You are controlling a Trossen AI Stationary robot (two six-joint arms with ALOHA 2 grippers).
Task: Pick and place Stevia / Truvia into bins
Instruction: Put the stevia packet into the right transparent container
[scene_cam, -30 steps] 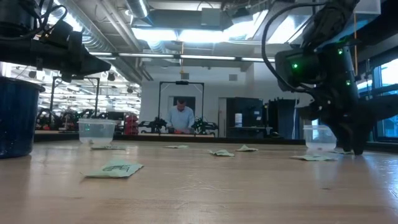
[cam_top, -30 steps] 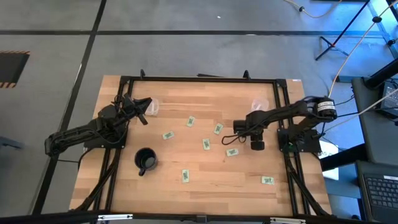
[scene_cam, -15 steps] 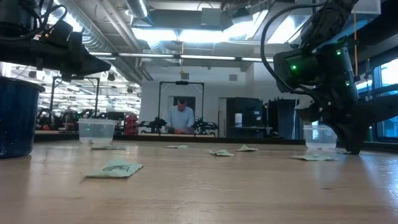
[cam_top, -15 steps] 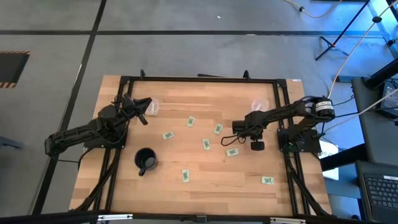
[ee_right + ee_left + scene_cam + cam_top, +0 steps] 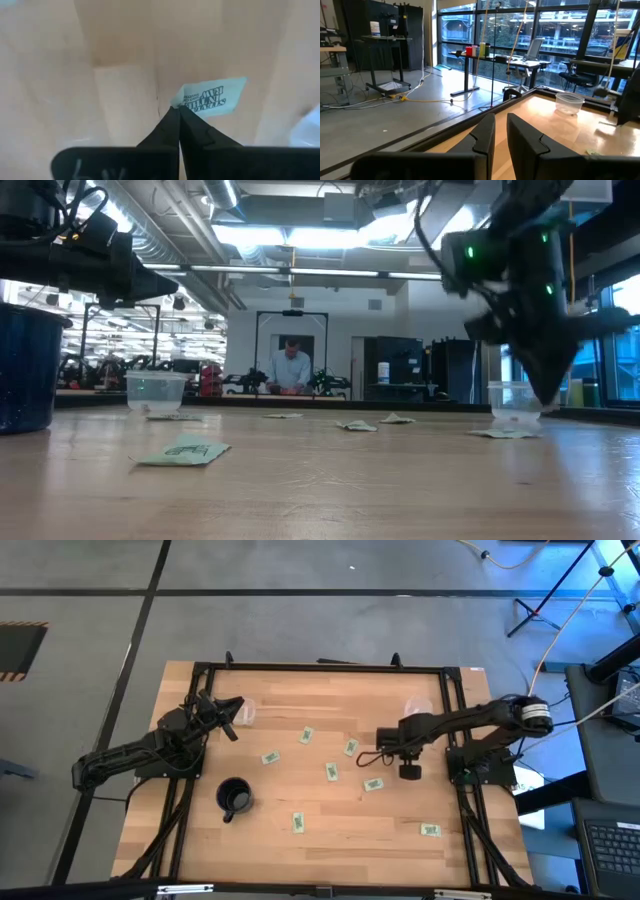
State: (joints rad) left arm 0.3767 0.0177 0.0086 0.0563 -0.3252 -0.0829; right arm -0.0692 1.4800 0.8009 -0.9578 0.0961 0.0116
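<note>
While closed, right claw (image 5: 177, 114) pinches a Stevia sachet (image 5: 210, 97).

pale green sachets (image 5: 331, 771) lie scattered flat on the table; two clear cups (image 5: 417, 706) – upright.

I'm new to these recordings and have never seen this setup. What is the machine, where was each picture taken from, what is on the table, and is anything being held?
Two dark robot arms work at a wooden table. One picture looks straight down from above, one looks level across the tabletop, and one comes from a camera on each arm's wrist. On the table lie small green and white Stevia sachets, two clear plastic cups at the far corners, and a black mug. The right gripper has its jaws shut on the corner of one sachet, lifted above the wood. The left gripper waits near the left cup, jaws slightly apart, holding nothing. A person stands far behind the table.
</note>
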